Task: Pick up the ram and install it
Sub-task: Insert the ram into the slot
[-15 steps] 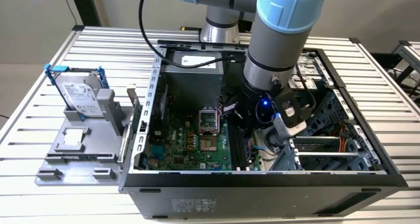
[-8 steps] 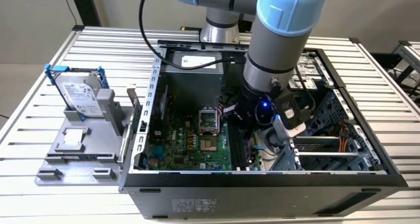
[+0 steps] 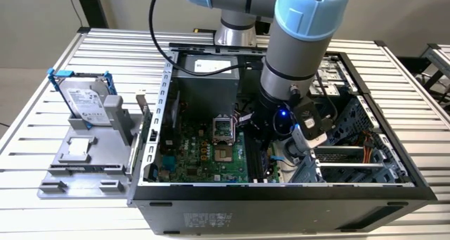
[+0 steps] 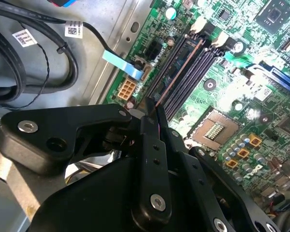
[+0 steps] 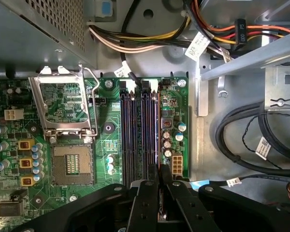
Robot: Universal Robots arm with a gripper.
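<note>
Left of the open computer case (image 3: 281, 190) a hard drive (image 3: 86, 100) stands at nine o'clock, while inside it the gripper (image 4: 152, 108) has its jaws clenched on the ram (image 4: 176, 72), a thin dark stick seated edge-on among the motherboard (image 5: 19, 121) slots.

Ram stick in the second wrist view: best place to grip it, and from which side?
Pinch the ram across its two flat faces at the upper long edge, coming straight down toward the motherboard. It stands on edge among the slot rails, so only that thin top edge looks free. The gripper appears shut on it that way, near one end.
</note>
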